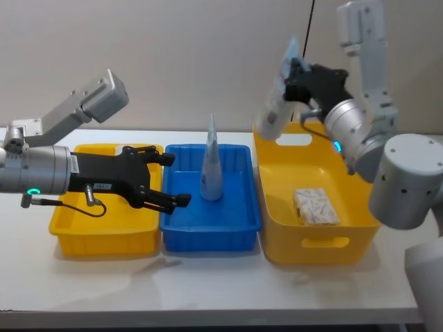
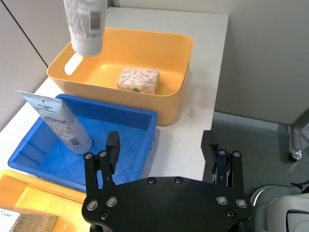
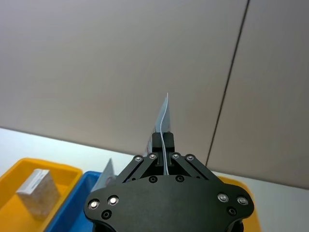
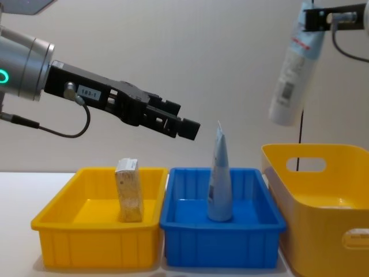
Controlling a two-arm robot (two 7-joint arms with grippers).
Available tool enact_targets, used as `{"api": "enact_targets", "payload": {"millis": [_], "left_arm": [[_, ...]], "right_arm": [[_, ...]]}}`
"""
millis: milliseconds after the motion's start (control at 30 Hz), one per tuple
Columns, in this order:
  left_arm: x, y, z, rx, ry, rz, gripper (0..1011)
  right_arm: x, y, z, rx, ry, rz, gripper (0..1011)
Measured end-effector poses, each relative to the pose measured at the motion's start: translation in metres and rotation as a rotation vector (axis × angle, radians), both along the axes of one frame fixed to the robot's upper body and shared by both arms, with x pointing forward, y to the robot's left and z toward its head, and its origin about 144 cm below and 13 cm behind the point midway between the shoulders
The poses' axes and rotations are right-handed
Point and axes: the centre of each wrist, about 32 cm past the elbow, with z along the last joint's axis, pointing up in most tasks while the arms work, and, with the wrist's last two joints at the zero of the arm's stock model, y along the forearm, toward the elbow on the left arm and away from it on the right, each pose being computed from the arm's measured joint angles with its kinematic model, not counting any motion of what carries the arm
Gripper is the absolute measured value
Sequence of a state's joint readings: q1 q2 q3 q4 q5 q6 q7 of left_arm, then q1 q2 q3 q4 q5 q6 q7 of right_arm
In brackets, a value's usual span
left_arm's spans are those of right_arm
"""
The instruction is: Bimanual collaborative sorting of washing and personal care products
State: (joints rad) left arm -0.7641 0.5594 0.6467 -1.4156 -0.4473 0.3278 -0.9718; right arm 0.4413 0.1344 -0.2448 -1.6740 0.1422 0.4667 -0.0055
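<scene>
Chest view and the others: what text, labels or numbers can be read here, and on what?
"183-1", as far as it can be made out: white sticker on the left arm, behind the open left gripper.
Held tube in the shut right gripper: red mark and barcode, too small to read.
Standing tube in the blue bin: print and barcode, unreadable.
Leaf-print pack: no readable text.

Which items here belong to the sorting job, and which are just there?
Job:
- pale blue-white tapered tube held by right tool
- second tapered tube standing in blue plastic bin
- small beige carton
- leaf-print white pack

Just there:
- white table
</scene>
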Motion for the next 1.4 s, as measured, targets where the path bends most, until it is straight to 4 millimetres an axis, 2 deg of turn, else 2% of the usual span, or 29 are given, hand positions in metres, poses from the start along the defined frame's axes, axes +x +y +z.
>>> {"api": "enact_targets", "payload": {"millis": [400,933,1067,1100,1200,1400], "left_arm": [[0.000,0.000,0.000,0.000,0.000,0.000,1001],[0.000,0.000,0.000,0.000,0.000,0.000,1001],[0.000,0.000,0.000,0.000,0.000,0.000,1001],[0.000,0.000,0.000,0.000,0.000,0.000,1001],[0.000,0.000,0.000,0.000,0.000,0.000,1001],[0.000,0.000,0.000,0.000,0.000,0.000,1001]], "right_arm": [[0.010,-0.023,-0.003,-0.019,0.003,-0.082,0],[0.022,-0.039,-0.019,-0.045,0.087,-0.074,3],[0.024,-0.041,-0.022,-0.048,0.098,-0.070,77],[0.024,-0.041,-0.022,-0.049,0.100,-0.070,141],[0.025,-0.042,-0.023,-0.050,0.107,-0.068,196],[0.026,-0.044,-0.026,-0.052,0.118,-0.064,394]]}}
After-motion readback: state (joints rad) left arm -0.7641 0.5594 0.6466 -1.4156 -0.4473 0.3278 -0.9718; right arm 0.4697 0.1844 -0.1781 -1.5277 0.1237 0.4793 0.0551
